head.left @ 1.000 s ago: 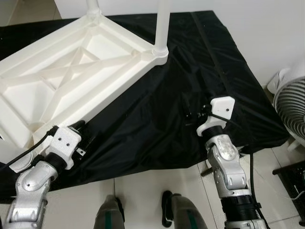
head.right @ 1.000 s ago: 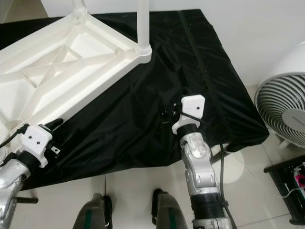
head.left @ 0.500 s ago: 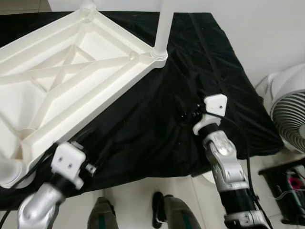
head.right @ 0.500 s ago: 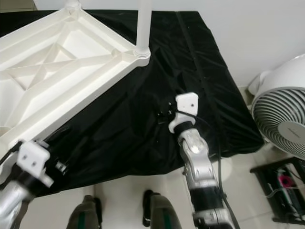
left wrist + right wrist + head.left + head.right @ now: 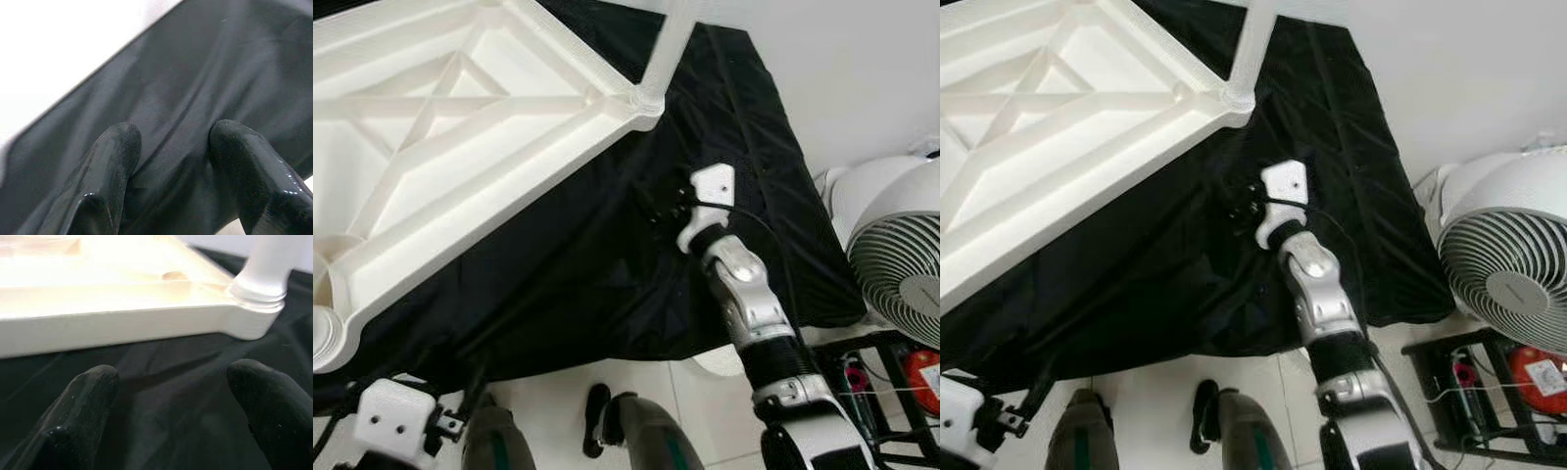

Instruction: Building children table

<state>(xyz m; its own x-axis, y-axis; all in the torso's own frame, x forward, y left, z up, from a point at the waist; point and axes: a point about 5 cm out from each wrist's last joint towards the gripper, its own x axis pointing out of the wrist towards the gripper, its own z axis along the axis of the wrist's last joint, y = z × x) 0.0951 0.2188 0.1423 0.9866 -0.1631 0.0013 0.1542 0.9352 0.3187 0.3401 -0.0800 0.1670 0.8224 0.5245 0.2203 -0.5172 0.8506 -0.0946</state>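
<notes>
Tabletop point(image 5: 460, 166): white, upside down on black-draped surface point(image 5: 607, 264).
Leg point(image 5: 668, 44): one fitted at near corner; nearest socket point(image 5: 325, 328) has one too.
Right end effector point(image 5: 658, 204): open, empty, beside that corner.
Left end effector point(image 5: 171, 161): open, empty, over cloth.

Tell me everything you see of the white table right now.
The white table lies upside down on the black cloth, looking like moulded plastic. Its underside shows crossed ribs inside a raised rim. One leg stands fitted in the near right corner socket; a near left corner socket holds another. Neither tool touches it.
</notes>
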